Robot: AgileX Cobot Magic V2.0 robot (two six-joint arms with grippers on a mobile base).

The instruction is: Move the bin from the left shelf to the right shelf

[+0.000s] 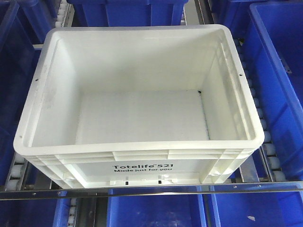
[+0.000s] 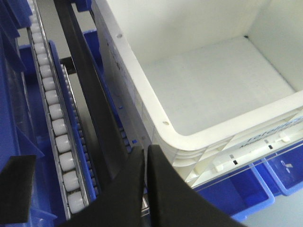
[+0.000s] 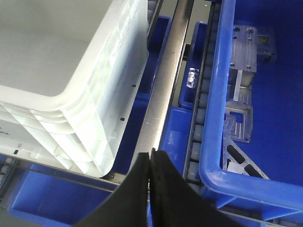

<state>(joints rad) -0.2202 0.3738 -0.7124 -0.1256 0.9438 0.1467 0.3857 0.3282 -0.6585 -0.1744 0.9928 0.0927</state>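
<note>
The bin [image 1: 137,145], a large white crate with a ribbed rim and black "Totelife 521" print on its near face, sits empty on the roller shelf, filling the middle of the front view. My left gripper [image 2: 146,149] hangs just off the bin's near-left corner [image 2: 163,137], shut, holding nothing. My right gripper [image 3: 151,152] is off the bin's near-right corner [image 3: 94,156], over the metal rail, also shut and holding nothing. Neither gripper touches the bin. No gripper shows in the front view.
Blue bins [image 1: 279,85] flank the white one on both sides, behind and below. A white roller track [image 2: 54,113] runs along the left. A metal rail [image 3: 163,90] separates the bin from a blue bin [image 3: 213,118] holding metal bracket parts [image 3: 241,71]. A front metal bar [image 1: 151,191] edges the shelf.
</note>
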